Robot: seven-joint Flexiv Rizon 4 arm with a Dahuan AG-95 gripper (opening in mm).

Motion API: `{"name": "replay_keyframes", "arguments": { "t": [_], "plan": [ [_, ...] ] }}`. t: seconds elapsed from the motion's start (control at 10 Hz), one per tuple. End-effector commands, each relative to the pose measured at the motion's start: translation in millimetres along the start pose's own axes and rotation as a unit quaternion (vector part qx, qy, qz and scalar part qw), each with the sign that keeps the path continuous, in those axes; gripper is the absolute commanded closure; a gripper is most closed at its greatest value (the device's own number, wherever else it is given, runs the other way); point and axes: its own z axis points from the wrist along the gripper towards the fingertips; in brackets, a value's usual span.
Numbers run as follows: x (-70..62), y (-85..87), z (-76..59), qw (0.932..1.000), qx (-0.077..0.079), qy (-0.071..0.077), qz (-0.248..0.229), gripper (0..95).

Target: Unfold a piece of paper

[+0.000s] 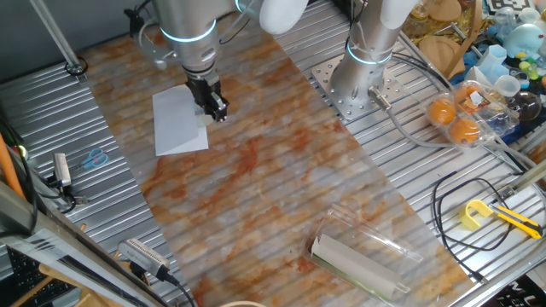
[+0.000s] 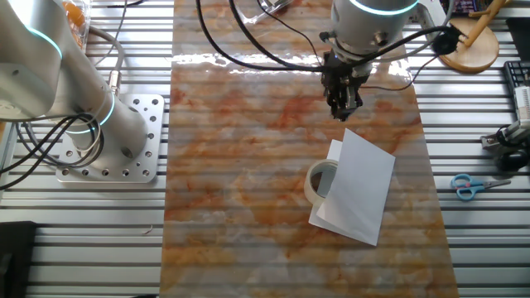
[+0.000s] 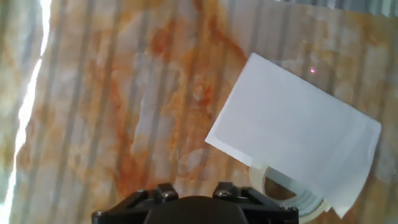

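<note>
Paper point(image 2: 358, 186) is lying folded, propped on the tape roll point(image 2: 319, 184); the pincer point(image 2: 344, 108) is hovering beside it empty, its opening unclear.

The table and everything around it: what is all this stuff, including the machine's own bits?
piece of paper: one, white, folded, on the orange marbled mat, partly over the tape roll
tape roll: one, clear, under the paper's edge
rolled sheet in clear plastic: one, greyish, at the mat's other end
scissors: one pair, blue handles, on the ribbed metal table off the mat
oranges in clear pack: two, near the table's edge
yellow-handled tool: one, beside black cables
wooden stand: one, in a corner
second robot base: one, silver, bolted to the table
gripper: one, black, above the mat beside the paper; holding nothing; whether the jaws are open is unclear
</note>
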Motion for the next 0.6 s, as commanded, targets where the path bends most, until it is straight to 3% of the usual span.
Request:
{"name": "replay_keyframes", "arguments": {
  "t": [0.1,0.3,0.6],
  "plan": [
    [4.1,-2.4,10.7,0.9996,0.007,0.004,-0.027,95.0],
    [1.5,-6.6,20.1,0.9994,0.006,0.002,-0.034,95.0],
    [3.0,5.2,21.9,0.9990,-0.002,-0.005,-0.045,95.0]
  ]
}}
